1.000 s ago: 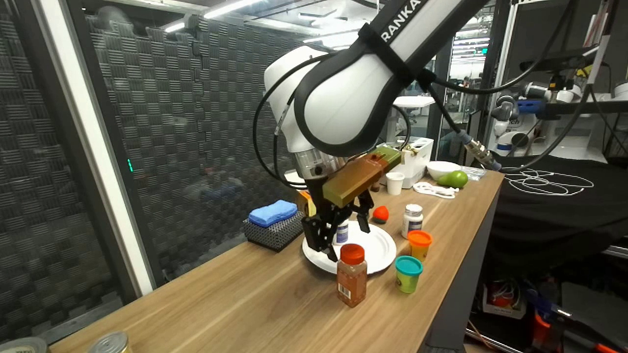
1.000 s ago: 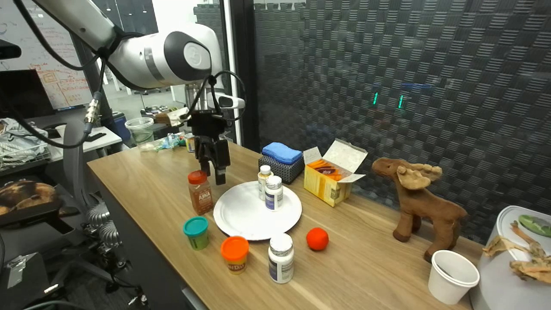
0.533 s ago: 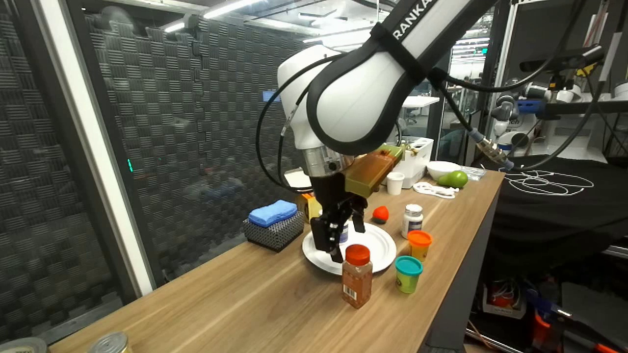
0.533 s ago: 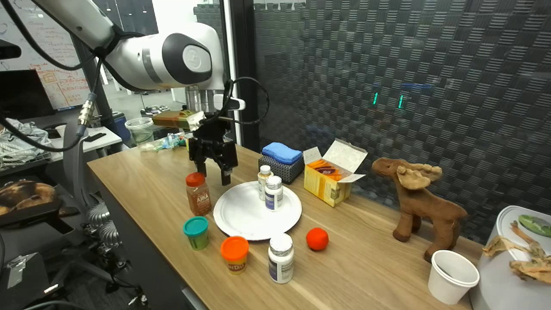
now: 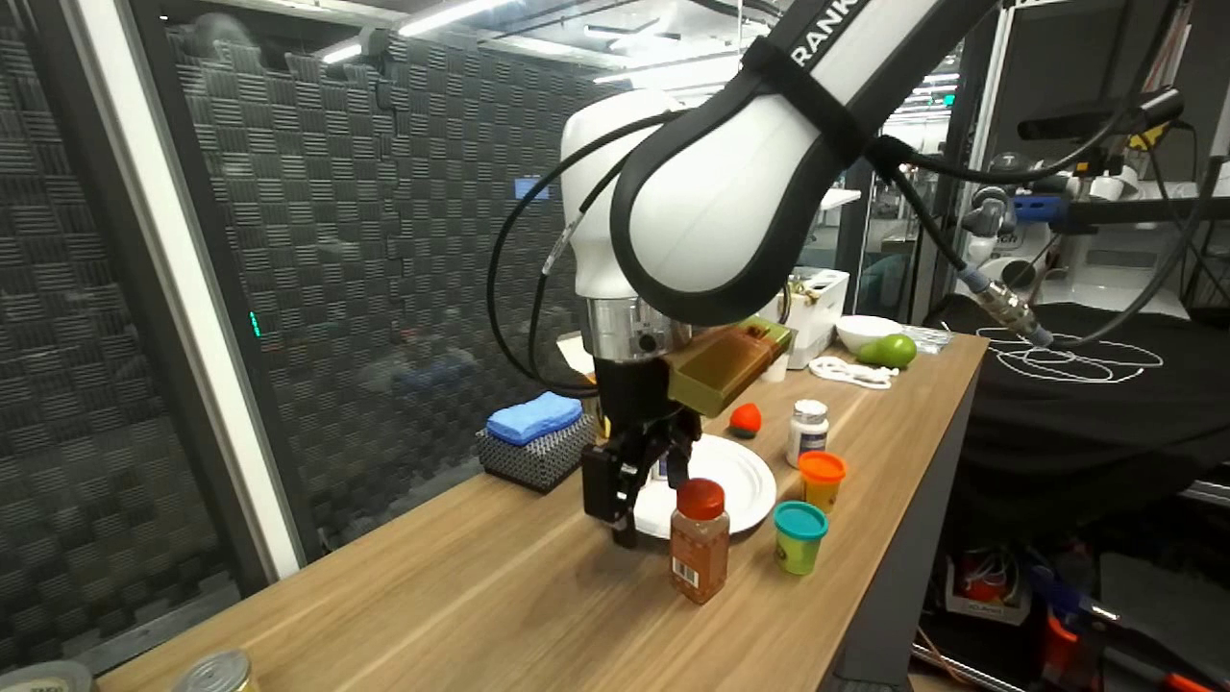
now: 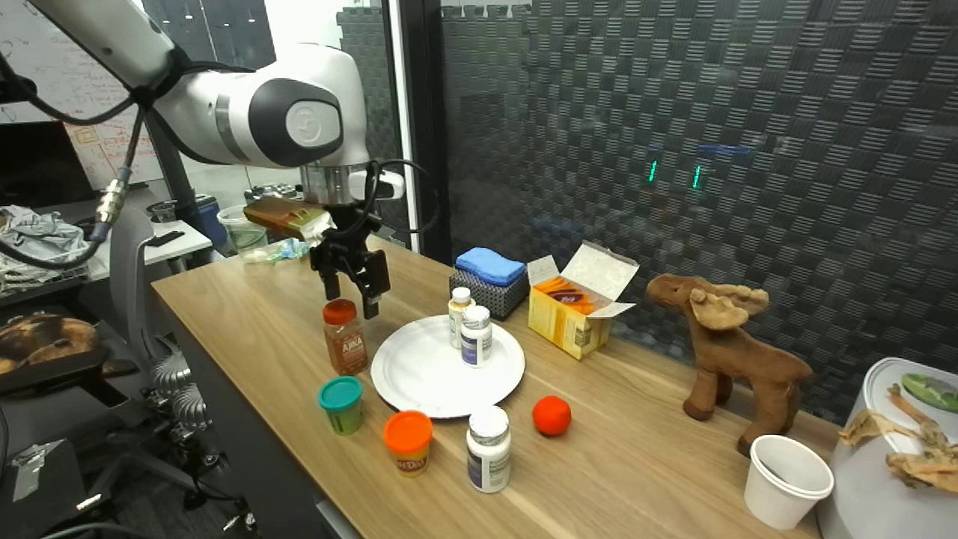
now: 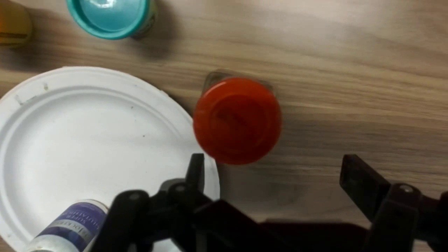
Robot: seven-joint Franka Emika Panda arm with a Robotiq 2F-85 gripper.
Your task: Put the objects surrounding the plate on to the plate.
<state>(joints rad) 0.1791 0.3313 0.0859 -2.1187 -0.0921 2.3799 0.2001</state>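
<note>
The white plate carries two white bottles, a purple-labelled one and a second bottle behind it. Around the plate stand a brown red-capped bottle, a green cup with a teal lid, an orange-lidded yellow cup, another white bottle and an orange-red ball. My gripper hangs open beside the red-capped bottle, near its cap's height. In the wrist view the red cap lies ahead of the fingertips, nearer the left one. Nothing is between the fingers.
Behind the plate are a dark box topped with a blue cloth and an open yellow box. A brown plush toy, paper cups and a white container stand farther along. A can sits at the opposite end.
My gripper has turned and drawn back from the plate's side, slightly lower and beside the red-capped bottle. That bottle shifted slightly early in the second, staying upright. The jaws stayed open.
</note>
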